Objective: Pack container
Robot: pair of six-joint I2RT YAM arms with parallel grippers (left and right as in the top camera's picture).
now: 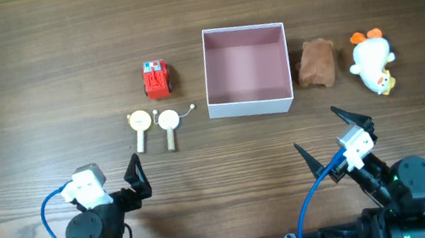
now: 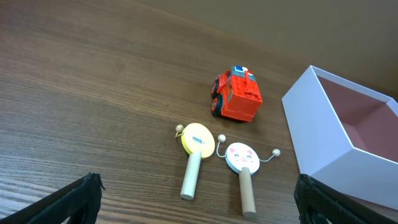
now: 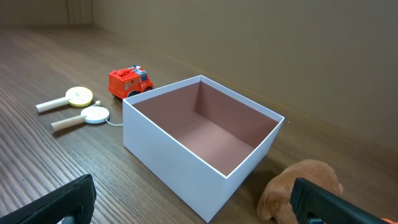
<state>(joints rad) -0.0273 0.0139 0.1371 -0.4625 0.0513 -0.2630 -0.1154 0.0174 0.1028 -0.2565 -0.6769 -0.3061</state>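
Left gripper [image 1: 135, 182] jaws wide apart; right gripper [image 1: 324, 137] likewise | container [image 1: 251, 109] ahead between them, open table [image 1: 234, 145] before it | rattles [image 1: 152, 122], truck [image 1: 156, 79] ahead of left | plush [image 1: 316, 63] just beside container's right wall

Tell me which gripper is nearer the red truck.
Left. The left gripper is on the truck's robot side, close by the paddles; the right gripper is far across, past the container.
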